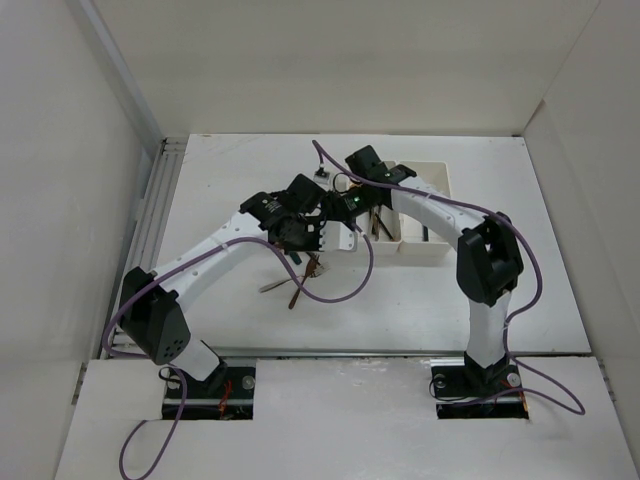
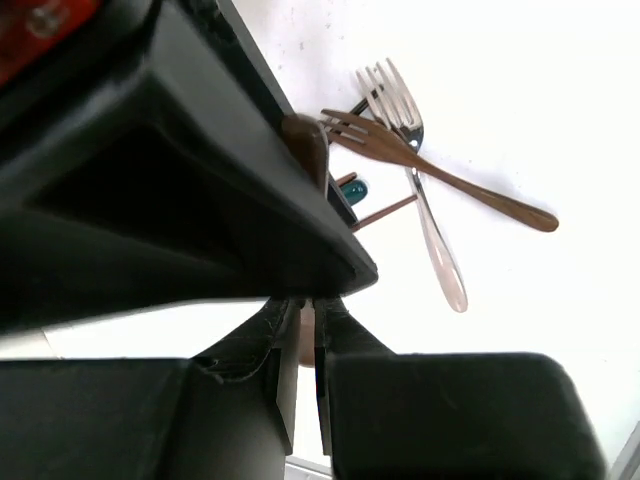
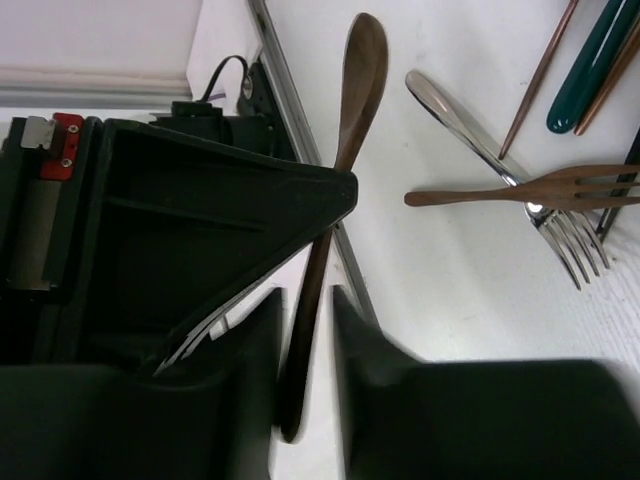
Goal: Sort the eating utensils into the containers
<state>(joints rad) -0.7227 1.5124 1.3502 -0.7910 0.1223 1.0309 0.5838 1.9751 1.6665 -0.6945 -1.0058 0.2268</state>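
Note:
A brown wooden spoon hangs above the table between both grippers. My left gripper is shut on it, and a pale strip of the spoon shows between its jaws. My right gripper has its jaws on either side of the spoon's handle end. The handle leans on one finger, with a thin gap to the other. In the top view the two grippers meet just left of the white containers. More eating utensils lie on the table below them.
Beneath the spoon a silver fork crosses a copper fork, beside a dark green handle and thin copper handles. A few utensils stand in the near container. A metal rail edges the table's left side.

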